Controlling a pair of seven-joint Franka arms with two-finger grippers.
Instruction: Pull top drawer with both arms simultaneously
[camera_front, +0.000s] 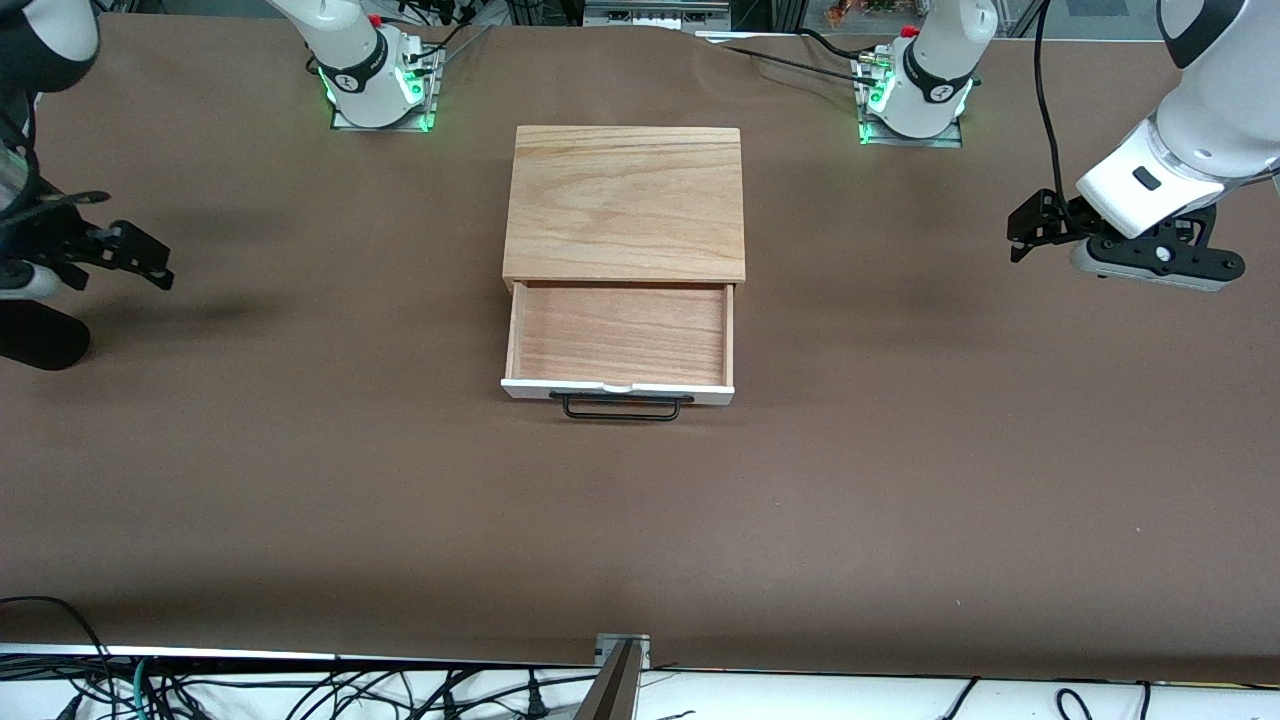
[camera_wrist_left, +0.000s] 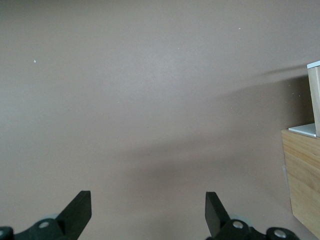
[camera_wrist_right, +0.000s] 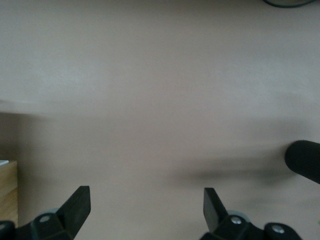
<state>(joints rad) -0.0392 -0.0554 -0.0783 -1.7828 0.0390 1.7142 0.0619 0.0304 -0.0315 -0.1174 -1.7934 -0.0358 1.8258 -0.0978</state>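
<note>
The top drawer (camera_front: 620, 335) stands pulled out of its cabinet (camera_front: 625, 200) toward the front camera. It is an empty light-wood tray with a white front panel (camera_front: 618, 391) and a black wire handle (camera_front: 620, 407). My left gripper (camera_front: 1022, 235) hangs open and empty over bare table toward the left arm's end, well apart from the drawer. My right gripper (camera_front: 150, 262) hangs open and empty over bare table toward the right arm's end. The left wrist view shows open fingers (camera_wrist_left: 80, 210), the cabinet's side (camera_wrist_left: 302, 175) and the drawer's side (camera_wrist_left: 315, 95). The right wrist view shows open fingers (camera_wrist_right: 80, 205).
The brown table (camera_front: 640, 520) spreads wide around the cabinet. A black rounded object (camera_front: 40, 345) lies near the right gripper and also shows in the right wrist view (camera_wrist_right: 305, 160). Cables run along the table's front edge (camera_front: 300, 690).
</note>
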